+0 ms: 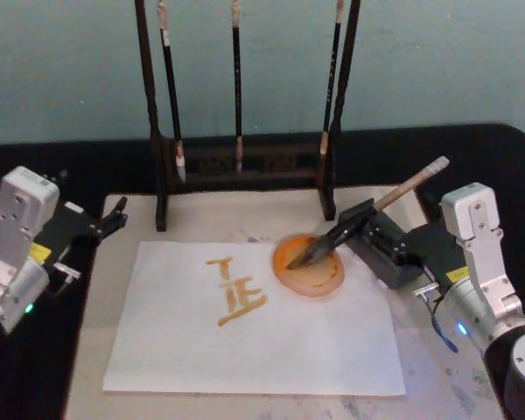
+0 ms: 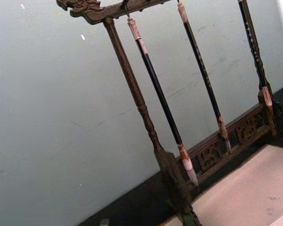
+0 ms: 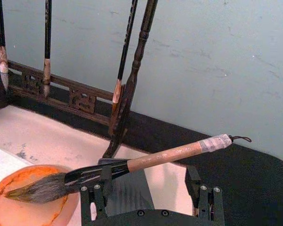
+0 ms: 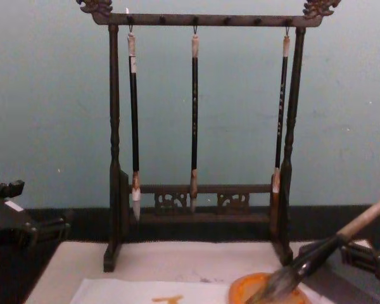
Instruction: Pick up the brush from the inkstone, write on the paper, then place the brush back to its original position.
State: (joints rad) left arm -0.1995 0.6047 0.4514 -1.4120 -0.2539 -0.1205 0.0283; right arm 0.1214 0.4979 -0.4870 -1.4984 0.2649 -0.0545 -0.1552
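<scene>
My right hand sits at the right of the surface, just beside the inkstone. Its fingers are spread apart, with the brush lying on the dark grey block beyond them rather than pinched between the two. The dark lower section rests on that block while the bristles lie in the orange dish, and the pale handle slants up and away to the right, its black cord at the far end. I judge the brush is either just set back or about to be taken; since the paper already carries orange strokes, I lean towards the former. The tilt makes sense, as the dish keeps wet bristles off the sheet.

My left hand is parked at the left edge, well apart from the paper; it is spread open.

The paper lies on a pale beige mat over a black surface. Behind stands a dark wooden brush rack with three thin brushes hanging, against a plain pale blue-green wall.
</scene>
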